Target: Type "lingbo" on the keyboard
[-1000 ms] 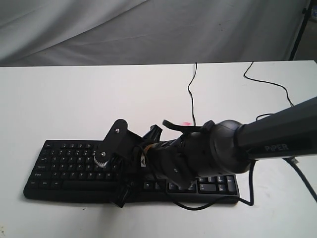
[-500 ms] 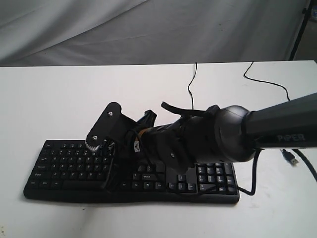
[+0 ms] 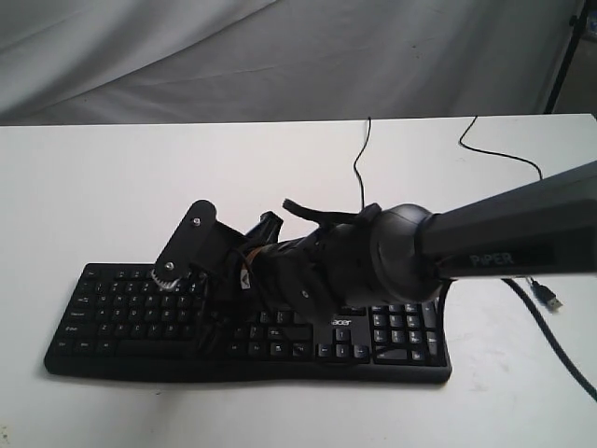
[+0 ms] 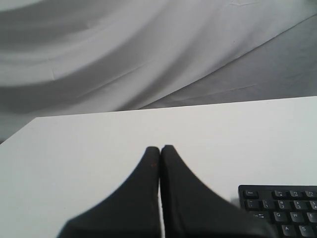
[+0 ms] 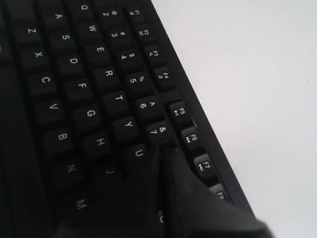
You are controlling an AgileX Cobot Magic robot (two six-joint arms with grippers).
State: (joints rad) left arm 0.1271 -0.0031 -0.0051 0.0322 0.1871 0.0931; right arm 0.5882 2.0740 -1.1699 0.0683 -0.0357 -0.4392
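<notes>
A lab-style test bench is indicated: a plain white table (image 3: 112,187) is backed by draped grey cloth (image 3: 280,56) hung as a backdrop, and what appears to be a black stand leg (image 3: 562,58) is seen at its edge.

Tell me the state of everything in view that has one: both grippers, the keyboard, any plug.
keyboard, flat on the table, right arm reaching across it.
right gripper, shut, empty, tips by the U and 7 keys; contact unclear.
left gripper, shut, empty, off the keyboard's corner, touching no key.
USB plug, unplugged, lying loose on the table.
</notes>
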